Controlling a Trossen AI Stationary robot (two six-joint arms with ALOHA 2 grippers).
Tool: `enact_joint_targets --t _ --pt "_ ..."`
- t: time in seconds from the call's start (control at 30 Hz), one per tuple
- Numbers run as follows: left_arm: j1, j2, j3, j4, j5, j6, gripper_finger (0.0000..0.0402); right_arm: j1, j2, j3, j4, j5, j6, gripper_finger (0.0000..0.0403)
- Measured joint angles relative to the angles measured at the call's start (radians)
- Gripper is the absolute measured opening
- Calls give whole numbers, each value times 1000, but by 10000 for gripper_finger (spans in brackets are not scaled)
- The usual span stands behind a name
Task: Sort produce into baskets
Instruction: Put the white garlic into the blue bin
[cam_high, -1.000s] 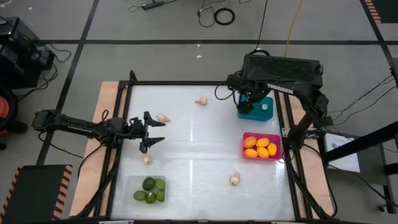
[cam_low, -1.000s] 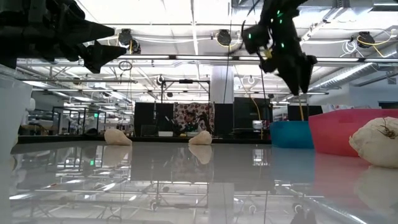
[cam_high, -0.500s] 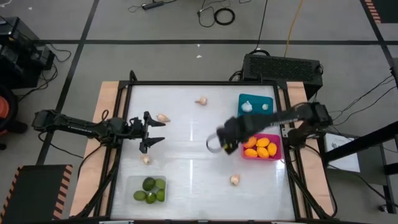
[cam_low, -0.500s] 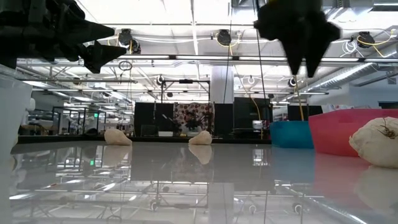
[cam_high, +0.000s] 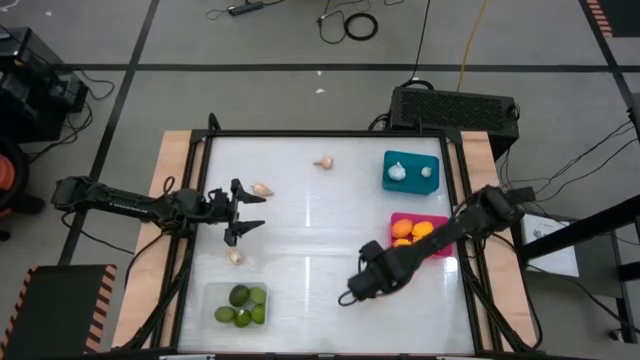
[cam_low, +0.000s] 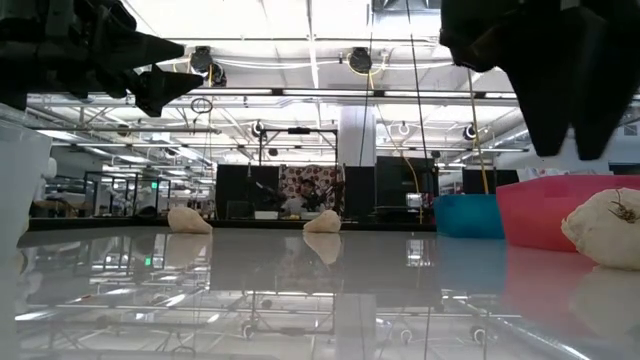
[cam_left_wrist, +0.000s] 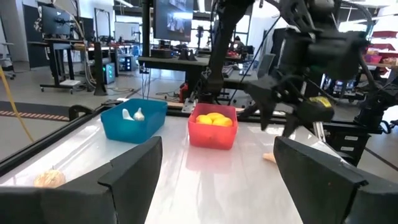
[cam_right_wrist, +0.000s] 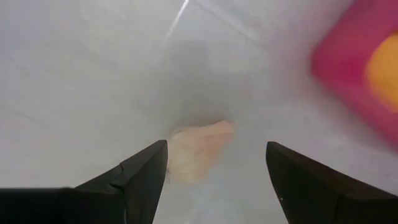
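Observation:
My right gripper (cam_high: 352, 292) is open and hangs above a beige garlic bulb (cam_right_wrist: 196, 149) on the near right of the table. Its fingers stand on either side of the bulb, clear above it, as the right wrist view (cam_low: 600, 228) shows. My left gripper (cam_high: 242, 212) is open and empty, raised over the table's left part. Other garlic bulbs lie on the table at the far middle (cam_high: 324, 162), beside my left gripper (cam_high: 262, 190) and nearer the front (cam_high: 234, 256). The teal bin (cam_high: 410, 182) holds two garlic bulbs, the magenta bin (cam_high: 437, 250) holds orange fruits, and the clear bin (cam_high: 215, 292) holds limes.
The teal and magenta bins stand along the right edge, and my right arm (cam_high: 450, 235) crosses over the magenta one. The clear bin stands at the near left. The table's middle (cam_high: 300, 240) is bare. A black frame (cam_high: 320, 134) borders the table.
My right gripper has swung from over the teal bin toward the table's near edge and leftward, coming down over the garlic bulb at the near right. A second garlic bulb now shows in the teal bin where the gripper stood.

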Motion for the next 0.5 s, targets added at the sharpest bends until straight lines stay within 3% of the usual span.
enact_joint_targets --t 0.27,0.5 --pt "0 0 0 0 -2 -1 312 51 92 0 26 -6 137 266" --pt "0 0 1 -1 -6 -1 312 52 122 0 63 -70 145 276"
